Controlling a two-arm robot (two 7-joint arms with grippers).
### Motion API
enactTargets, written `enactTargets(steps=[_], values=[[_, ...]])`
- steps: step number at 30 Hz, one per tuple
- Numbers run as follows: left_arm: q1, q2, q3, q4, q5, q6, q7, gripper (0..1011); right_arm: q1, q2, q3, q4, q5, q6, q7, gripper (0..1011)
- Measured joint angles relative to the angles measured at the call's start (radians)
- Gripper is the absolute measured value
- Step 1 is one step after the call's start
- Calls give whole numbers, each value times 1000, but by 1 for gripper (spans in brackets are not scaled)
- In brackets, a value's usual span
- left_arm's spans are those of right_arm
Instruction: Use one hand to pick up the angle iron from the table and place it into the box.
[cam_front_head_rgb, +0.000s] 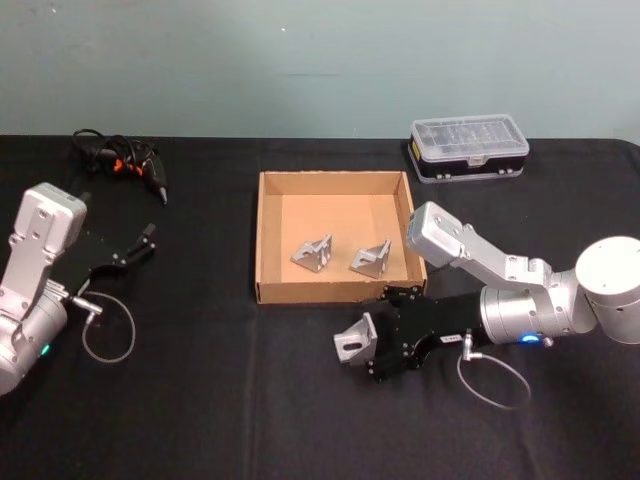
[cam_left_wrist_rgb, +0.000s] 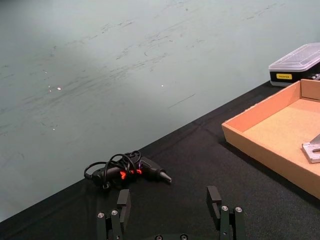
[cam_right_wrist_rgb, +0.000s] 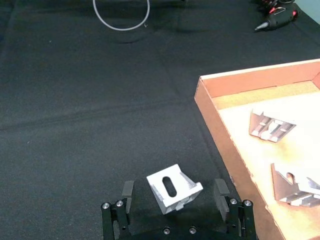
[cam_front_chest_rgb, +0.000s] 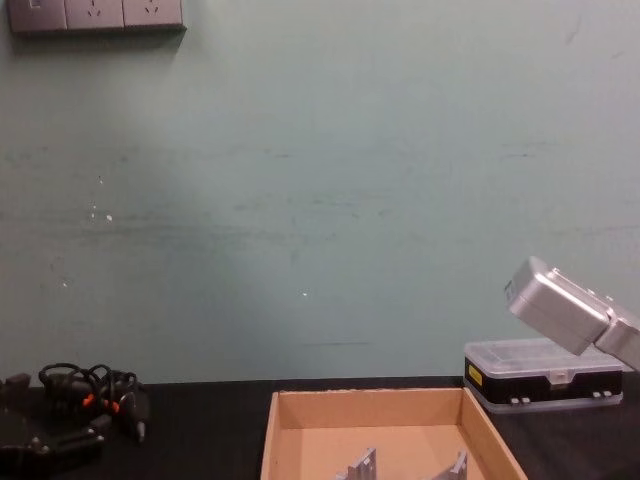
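A silver angle iron (cam_front_head_rgb: 349, 345) lies on the black table (cam_front_head_rgb: 200, 410) just in front of the tan box (cam_front_head_rgb: 330, 292). My right gripper (cam_front_head_rgb: 364, 346) is open around it. In the right wrist view the angle iron (cam_right_wrist_rgb: 174, 188) sits between the two fingers (cam_right_wrist_rgb: 127, 190) with a gap on each side. Two more angle irons (cam_front_head_rgb: 313, 252) (cam_front_head_rgb: 371, 259) rest inside the box, also seen in the right wrist view (cam_right_wrist_rgb: 270, 126) (cam_right_wrist_rgb: 295, 188). My left gripper (cam_front_head_rgb: 140, 245) is parked open at the table's left, holding nothing.
A clear-lidded plastic case (cam_front_head_rgb: 468, 148) stands at the back right behind the box. A tangle of black cables with red marks (cam_front_head_rgb: 118, 158) lies at the back left. A thin wire loop (cam_front_head_rgb: 108, 335) trails beside the left arm, another (cam_front_head_rgb: 492, 378) under the right arm.
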Motion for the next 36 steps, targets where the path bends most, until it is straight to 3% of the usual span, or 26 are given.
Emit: enactTargets(steps=[21, 30, 36], values=[[0, 0, 0, 0, 0, 0, 0, 1000, 9, -12, -13, 9, 0, -4, -1, 969], [0, 0, 0, 0, 0, 0, 0, 1000, -2, -2, -8, -6, 0, 0, -13, 734], [0, 0, 0, 0, 0, 0, 0, 1000, -5, 2, -6, -10, 0, -3, -13, 517]])
